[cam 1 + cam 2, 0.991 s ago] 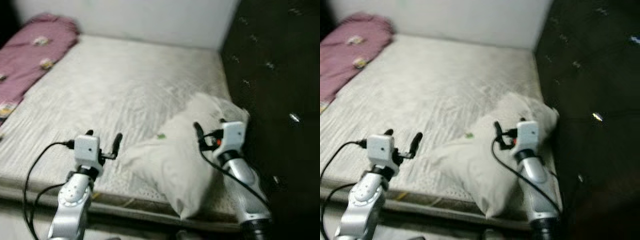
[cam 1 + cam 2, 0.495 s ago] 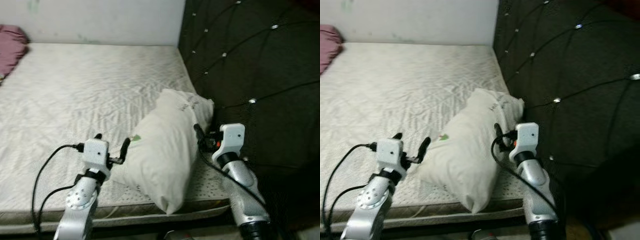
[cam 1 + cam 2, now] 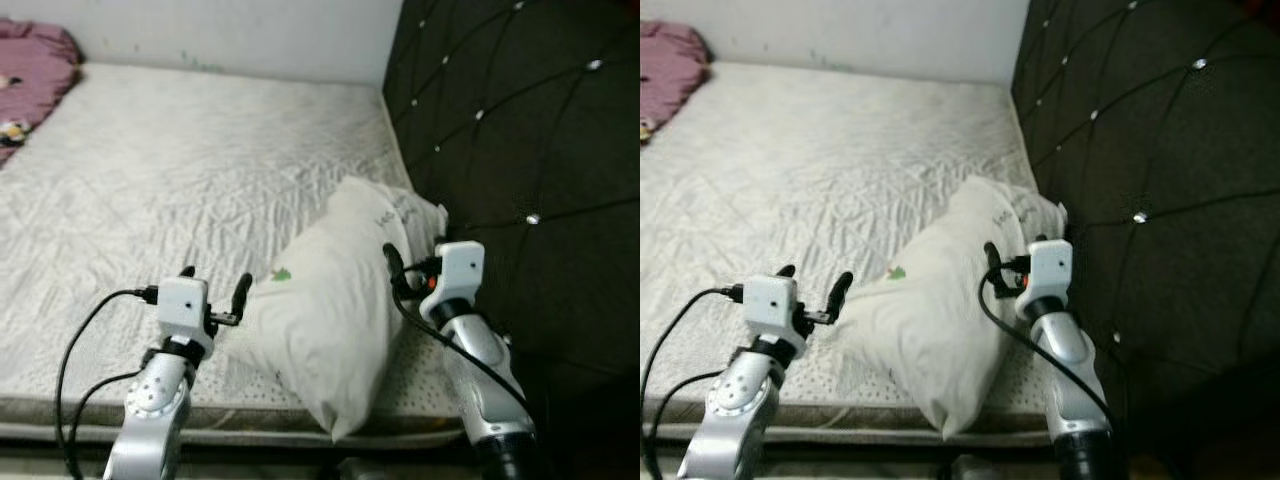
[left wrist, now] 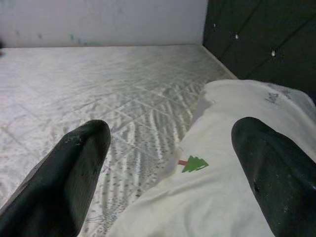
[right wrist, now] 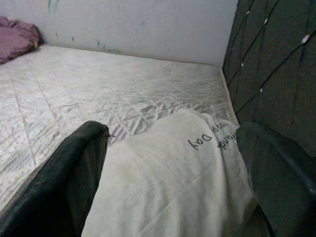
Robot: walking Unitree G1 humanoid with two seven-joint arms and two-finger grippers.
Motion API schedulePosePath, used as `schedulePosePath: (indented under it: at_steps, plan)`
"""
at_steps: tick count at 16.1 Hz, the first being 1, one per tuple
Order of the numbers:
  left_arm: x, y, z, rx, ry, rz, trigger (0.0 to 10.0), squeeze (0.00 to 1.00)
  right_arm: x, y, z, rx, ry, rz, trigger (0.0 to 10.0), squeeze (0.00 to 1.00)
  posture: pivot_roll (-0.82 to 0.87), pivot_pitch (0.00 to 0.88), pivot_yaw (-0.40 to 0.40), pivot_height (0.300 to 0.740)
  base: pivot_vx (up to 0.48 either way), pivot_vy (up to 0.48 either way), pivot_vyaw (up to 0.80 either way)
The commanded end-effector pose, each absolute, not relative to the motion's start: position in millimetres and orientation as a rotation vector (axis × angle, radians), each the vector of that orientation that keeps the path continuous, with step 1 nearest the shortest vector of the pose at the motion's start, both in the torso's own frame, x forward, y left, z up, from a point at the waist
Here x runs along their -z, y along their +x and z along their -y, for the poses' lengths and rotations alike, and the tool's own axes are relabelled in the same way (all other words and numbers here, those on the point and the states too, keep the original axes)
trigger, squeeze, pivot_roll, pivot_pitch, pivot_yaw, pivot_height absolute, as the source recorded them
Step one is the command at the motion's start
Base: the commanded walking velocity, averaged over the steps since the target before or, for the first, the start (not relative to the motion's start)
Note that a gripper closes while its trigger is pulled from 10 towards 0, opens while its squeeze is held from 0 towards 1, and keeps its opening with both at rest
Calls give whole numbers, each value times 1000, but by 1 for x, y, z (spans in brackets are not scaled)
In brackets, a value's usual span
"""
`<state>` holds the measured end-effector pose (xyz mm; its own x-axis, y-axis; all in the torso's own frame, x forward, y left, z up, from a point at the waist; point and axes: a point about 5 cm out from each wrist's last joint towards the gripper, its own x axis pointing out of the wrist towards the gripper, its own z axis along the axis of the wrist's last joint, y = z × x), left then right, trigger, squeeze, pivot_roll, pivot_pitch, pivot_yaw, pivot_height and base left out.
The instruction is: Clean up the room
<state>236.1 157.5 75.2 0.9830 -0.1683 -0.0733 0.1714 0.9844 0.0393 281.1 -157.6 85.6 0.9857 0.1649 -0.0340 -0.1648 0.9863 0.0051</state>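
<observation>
A white pillow [image 3: 335, 310] with a small green tree mark lies slantwise on the mattress [image 3: 180, 170], at the near right corner against the dark headboard [image 3: 520, 130]. My left gripper [image 3: 213, 283] hovers open at the pillow's left edge. In the left wrist view the pillow [image 4: 227, 197] lies just ahead, under one finger. My right gripper [image 3: 415, 260] is open at the pillow's right side, close to the headboard. In the right wrist view the pillow [image 5: 173, 182] spreads between the two fingers [image 5: 64, 187]. Nothing is held.
A pink blanket [image 3: 30, 50] is bunched at the far left corner of the bed. A pale wall [image 3: 230, 30] runs along the far side. The tufted headboard closes off the right. The mattress's front edge [image 3: 80, 410] is right below my arms.
The whole picture has swung left and then partly back right, so the camera moved. Both arms keep the same open pose beside the pillow, which has not moved on the bed.
</observation>
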Motion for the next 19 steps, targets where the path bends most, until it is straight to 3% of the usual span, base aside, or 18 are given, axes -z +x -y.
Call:
schedulePosePath:
  at_steps: [1, 7, 11, 19]
  plan:
    - [-77, 236, -157, 172, 54, -70, 10000, 0, -87, 282, 157, -163, 2, -24, 10000, 0, -9, 0, -39, 740, 0, 0, 0]
    - [-78, 237, -157, 180, 63, -71, 10000, 0, -86, 281, 156, -160, 8, -29, 10000, 0, -12, 0, -38, 740, 0, 0, -643]
    - [-78, 237, -156, 185, 65, -68, 10000, 0, -87, 282, 156, -157, 8, -27, 10000, 0, -11, 0, -37, 740, 0, -333, -486]
    - [-78, 237, -156, 191, 57, -65, 10000, 0, -86, 282, 156, -156, 10, -28, 10000, 0, -11, 0, -34, 740, 0, -266, 0]
